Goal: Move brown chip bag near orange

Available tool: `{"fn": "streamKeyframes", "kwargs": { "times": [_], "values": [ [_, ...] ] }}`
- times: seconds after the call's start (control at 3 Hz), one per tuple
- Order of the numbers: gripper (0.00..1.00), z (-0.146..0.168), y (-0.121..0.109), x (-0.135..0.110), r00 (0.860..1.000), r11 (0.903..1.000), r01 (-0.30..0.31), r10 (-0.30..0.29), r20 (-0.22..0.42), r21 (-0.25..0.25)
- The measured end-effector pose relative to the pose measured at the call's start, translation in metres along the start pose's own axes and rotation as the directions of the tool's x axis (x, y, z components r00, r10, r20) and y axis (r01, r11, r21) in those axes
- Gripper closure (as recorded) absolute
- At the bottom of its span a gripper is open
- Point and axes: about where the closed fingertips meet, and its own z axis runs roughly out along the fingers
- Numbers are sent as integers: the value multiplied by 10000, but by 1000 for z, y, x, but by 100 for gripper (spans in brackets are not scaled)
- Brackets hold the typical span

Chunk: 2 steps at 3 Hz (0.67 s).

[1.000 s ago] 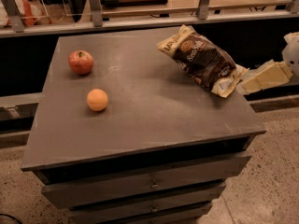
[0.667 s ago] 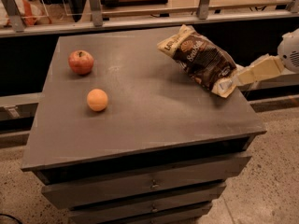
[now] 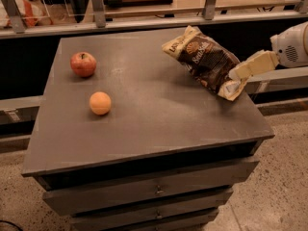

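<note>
In the camera view, a dark grey cabinet top point(image 3: 159, 114) is seen filling the middle of the frame, with drawer fronts point(image 3: 154, 189) shown below it along the lower edge. The brown chip bag point(image 3: 207, 61) is found in the upper right of the frame, near the right rear corner of the top, lying tilted with one cream-yellow end toward the back and the other toward the right edge. The gripper point(image 3: 240, 71) is seen at the right of the frame, reaching in from the right border, and its pale tip is seen by the bag's lower right end. Whether the gripper is closed on the bag or not cannot be told from this view. The orange point(image 3: 100, 103) is placed on the left half of the top, left of centre in the frame, well apart from the bag. A red apple point(image 3: 83, 64) is set behind the orange, toward the upper left, near it but not touching. A speckled floor point(image 3: 284, 177) is seen at the lower right, and a metal railing point(image 3: 144, 20) is seen running across the top of the frame behind the cabinet.
</note>
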Motion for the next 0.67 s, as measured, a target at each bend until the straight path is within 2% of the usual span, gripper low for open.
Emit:
{"fn": "streamKeyframes", "kwargs": {
  "times": [0.33,0.67],
  "values": [
    [0,26,4,-14,9982,9938,211,-149,576,-1090],
    [0,49,11,-21,9948,9843,436,-271,980,-1708]
  ]
}}
